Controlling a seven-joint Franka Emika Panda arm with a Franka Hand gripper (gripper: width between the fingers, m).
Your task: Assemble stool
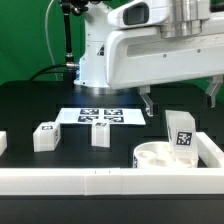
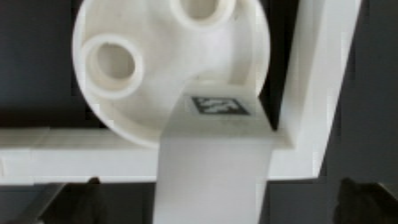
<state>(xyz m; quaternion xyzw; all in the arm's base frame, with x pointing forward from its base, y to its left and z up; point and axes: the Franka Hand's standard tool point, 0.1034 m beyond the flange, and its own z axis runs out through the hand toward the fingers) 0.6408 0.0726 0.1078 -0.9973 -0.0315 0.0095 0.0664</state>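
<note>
The round white seat disc (image 1: 155,157) lies in the corner of the white border rail, its sockets facing up; it also shows in the wrist view (image 2: 151,70). One tagged white leg (image 1: 181,131) stands upright on the disc, and the wrist view (image 2: 214,150) shows it close up. My gripper (image 1: 180,102) is open above this leg. Its dark fingers stand on either side of the leg in the wrist view (image 2: 221,205) and are apart from it. Two loose legs (image 1: 45,136) (image 1: 100,133) stand on the black table, and a third (image 1: 2,143) sits at the exterior view's left edge.
The white border rail (image 1: 90,180) runs along the front and turns up the exterior view's right side (image 1: 212,150). The marker board (image 1: 100,116) lies flat behind the loose legs. The robot's base and a black stand are at the back.
</note>
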